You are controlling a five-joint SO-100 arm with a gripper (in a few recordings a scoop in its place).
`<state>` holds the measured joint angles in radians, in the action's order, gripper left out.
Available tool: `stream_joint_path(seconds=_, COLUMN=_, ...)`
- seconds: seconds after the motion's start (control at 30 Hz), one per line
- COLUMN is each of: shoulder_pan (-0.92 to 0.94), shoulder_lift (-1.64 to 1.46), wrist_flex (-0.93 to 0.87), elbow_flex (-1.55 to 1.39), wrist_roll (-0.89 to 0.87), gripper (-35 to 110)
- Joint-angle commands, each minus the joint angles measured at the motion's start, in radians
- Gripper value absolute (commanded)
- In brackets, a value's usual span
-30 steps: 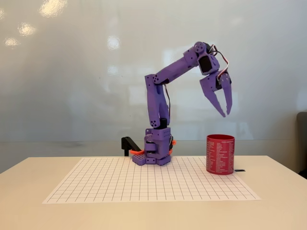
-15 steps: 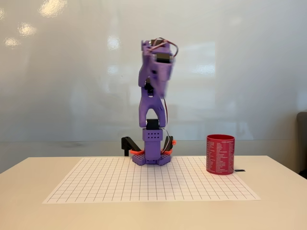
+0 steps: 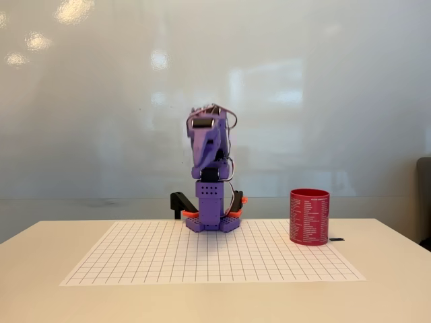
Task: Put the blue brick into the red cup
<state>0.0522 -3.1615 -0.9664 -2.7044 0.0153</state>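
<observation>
The purple arm [image 3: 210,175] is folded up over its own base at the back of the grid sheet [image 3: 209,259], its pincer [image 3: 206,145] tucked in against the upper links and seen end-on — whether the jaws stand open or closed I cannot tell from here. The red cup [image 3: 309,217] stands upright on the tabletop [image 3: 47,269] at the right of the fixed view, at the sheet's right edge and well apart from the arm. The blue brick is not to be found on the sheet or the bare tabletop; it may lie inside the cup, hidden by the wall, in which case the task looks finished, though that is only a judgement. A small plastic brick of this kind should be light, stiff and a little slick, best pinched across its two long flat sides, below the studs, with the jaws square to it so it does not twist out.
</observation>
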Motion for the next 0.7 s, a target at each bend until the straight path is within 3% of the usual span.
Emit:
stream_joint_path(seconds=0.0, shoulder_pan=0.028, shoulder_lift=-0.051, wrist_flex=0.14, elbow_flex=-0.249, wrist_roll=0.021, gripper=-1)
stream_joint_path(seconds=0.13, shoulder_pan=0.044, shoulder_lift=-0.109, wrist_flex=0.129, elbow_flex=-0.407, wrist_roll=-0.002, gripper=-1)
stream_joint_path(seconds=0.47, shoulder_pan=0.129, shoulder_lift=-0.143, wrist_flex=0.052, elbow_flex=-0.397, wrist_roll=-0.104, gripper=-1)
stream_joint_path(seconds=0.67, shoulder_pan=0.061, shoulder_lift=-0.141, wrist_flex=-0.035, elbow_flex=-0.37, wrist_roll=-0.127, gripper=0)
